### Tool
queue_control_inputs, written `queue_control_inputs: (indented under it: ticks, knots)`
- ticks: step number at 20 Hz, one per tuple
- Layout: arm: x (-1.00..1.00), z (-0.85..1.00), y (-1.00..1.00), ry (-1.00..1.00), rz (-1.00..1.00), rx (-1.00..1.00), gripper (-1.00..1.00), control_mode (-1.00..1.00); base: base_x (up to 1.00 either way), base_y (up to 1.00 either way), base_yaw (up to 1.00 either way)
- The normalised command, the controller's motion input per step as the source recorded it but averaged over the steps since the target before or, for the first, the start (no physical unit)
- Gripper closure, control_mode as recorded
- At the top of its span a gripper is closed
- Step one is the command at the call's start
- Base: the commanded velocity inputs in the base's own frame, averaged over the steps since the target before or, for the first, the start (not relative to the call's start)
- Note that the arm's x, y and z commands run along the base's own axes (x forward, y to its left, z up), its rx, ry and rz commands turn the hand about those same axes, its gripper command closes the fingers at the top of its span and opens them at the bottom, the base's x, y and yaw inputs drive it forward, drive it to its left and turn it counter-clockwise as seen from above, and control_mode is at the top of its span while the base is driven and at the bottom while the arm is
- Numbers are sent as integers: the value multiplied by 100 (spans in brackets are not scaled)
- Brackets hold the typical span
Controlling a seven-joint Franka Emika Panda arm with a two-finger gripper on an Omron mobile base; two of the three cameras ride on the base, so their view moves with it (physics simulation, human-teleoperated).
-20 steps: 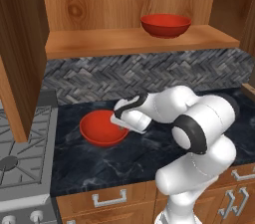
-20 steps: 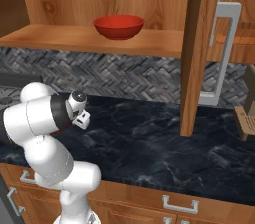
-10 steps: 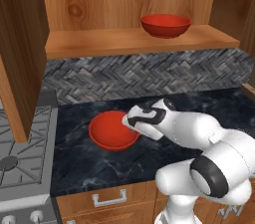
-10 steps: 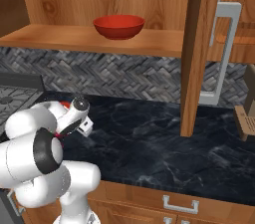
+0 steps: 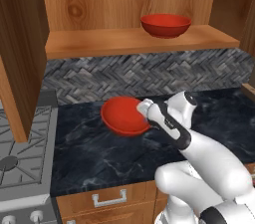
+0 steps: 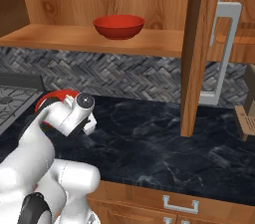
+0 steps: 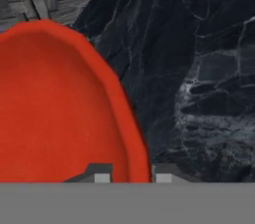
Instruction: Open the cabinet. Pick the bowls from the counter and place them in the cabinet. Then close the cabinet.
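A glossy red bowl (image 5: 123,114) hangs tilted just above the dark marbled counter (image 5: 94,156), its hollow turned toward the left base view. My gripper (image 5: 145,109) is shut on its right rim. In the hand view the rim of the bowl (image 7: 60,108) runs down between the two fingertips of the gripper (image 7: 132,177). From the right, a red edge of the bowl (image 6: 54,98) shows behind the hand. A second red bowl (image 5: 165,25) (image 6: 119,26) rests on the wooden shelf of the open cabinet (image 5: 134,41).
The cabinet's left door (image 5: 20,54) stands swung out over the grey stove (image 5: 20,153). Its right door (image 6: 199,49) with the silver bar handle (image 6: 222,54) juts out over the counter. A small wooden object (image 6: 246,121) sits at the far right. Drawers (image 5: 107,200) run below the counter.
The bowl has come up off the counter, tipped on edge and shifted right with the gripper. The arm has swung forward and stretched out lower across the counter.
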Motion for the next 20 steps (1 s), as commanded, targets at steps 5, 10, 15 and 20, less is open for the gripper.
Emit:
queue_control_inputs:
  ticks: [5,10,15,20]
  knots:
    - [-37,52,-30,11,-17,5,100,-100,0,0,0]
    - [-41,51,-3,3,-13,0,100,-100,0,0,0]
    - [-62,48,-7,0,-9,0,100,-100,0,0,0]
    - [-79,38,-2,-1,-7,0,100,-100,0,0,0]
